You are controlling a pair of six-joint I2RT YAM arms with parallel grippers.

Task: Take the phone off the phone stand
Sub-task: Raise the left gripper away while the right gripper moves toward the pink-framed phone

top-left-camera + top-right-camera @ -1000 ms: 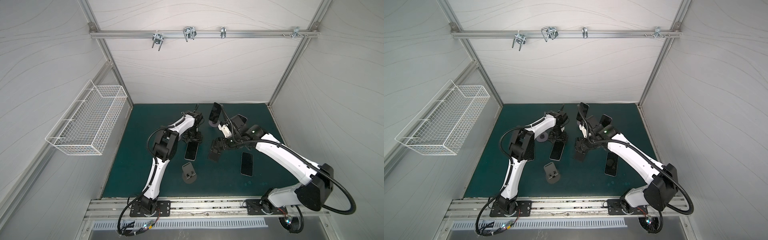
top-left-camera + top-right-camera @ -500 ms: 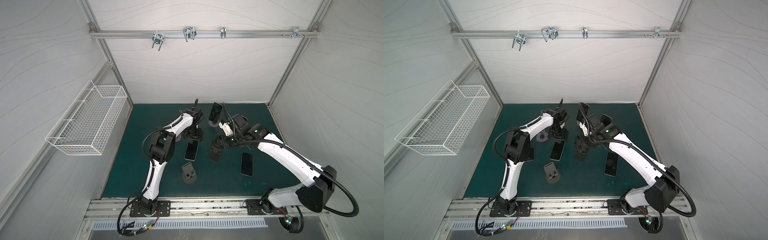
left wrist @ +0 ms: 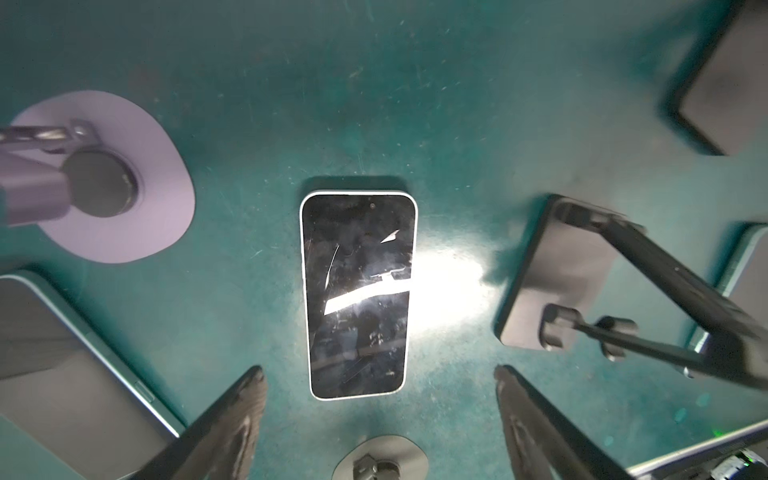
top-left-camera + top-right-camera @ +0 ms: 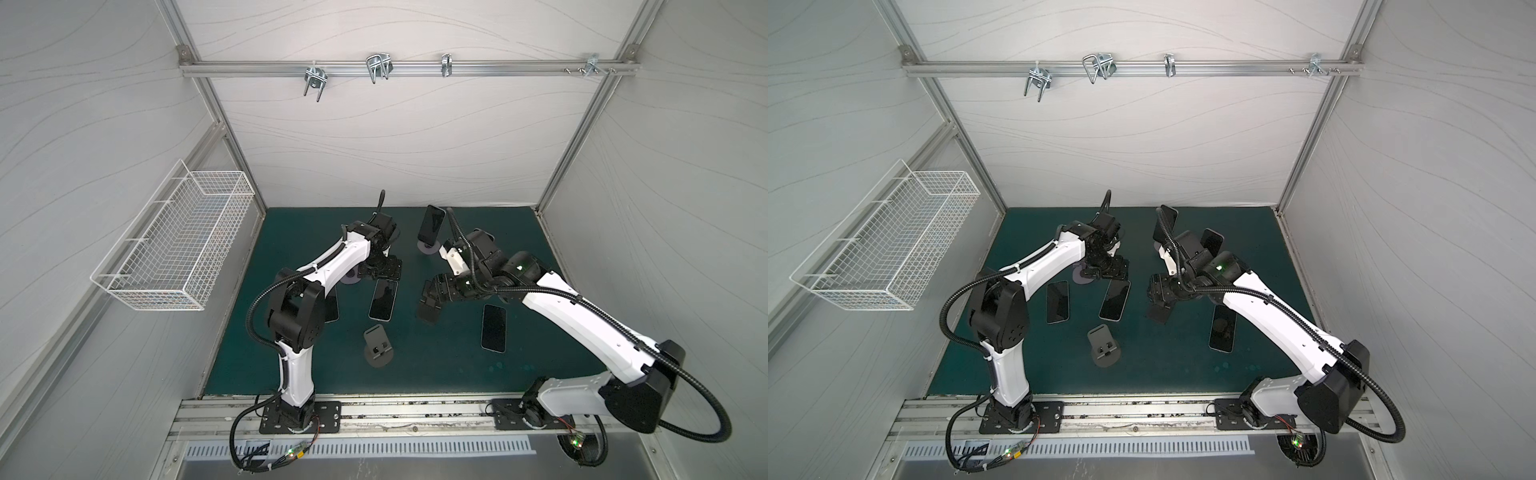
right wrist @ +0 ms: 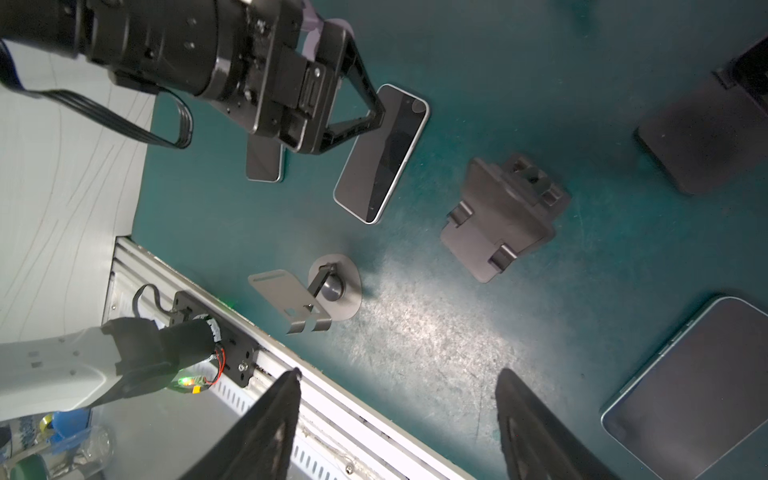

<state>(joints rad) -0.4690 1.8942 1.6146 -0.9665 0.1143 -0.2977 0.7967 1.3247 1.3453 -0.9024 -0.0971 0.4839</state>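
Teal matting (image 4: 415, 374) covers the cell floor, and several phone holders stand on it. The phone (image 3: 358, 295) lies flat and screen-up on the mat, just beside a purple stand (image 3: 104, 183) but not touching it or resting in any cradle. The left gripper (image 4: 380, 270) hovers directly above the phone's far end. In the left wrist view its jaws stand well apart, one finger to each side of the phone's near end, gripping nothing. At the back of the mat a leaning phone (image 4: 432, 226) sits tilted in a round-based stand (image 4: 428, 249). In a top view a second propped phone (image 4: 1210, 243) shows just behind the right arm, with its support hidden. The right gripper (image 5: 399, 372) hangs over a black stand (image 5: 503, 216), its jaws partly open with only mat and the front rail visible between them. A grey stand (image 4: 376, 347) stands alone nearer the front, apart from every phone. Two more phones lie flat on the mat, one (image 4: 1057, 301) beside the left arm and one (image 4: 493, 328) under the right arm. A white wire basket (image 4: 178, 249) hangs on the left wall, well apart from all of this.
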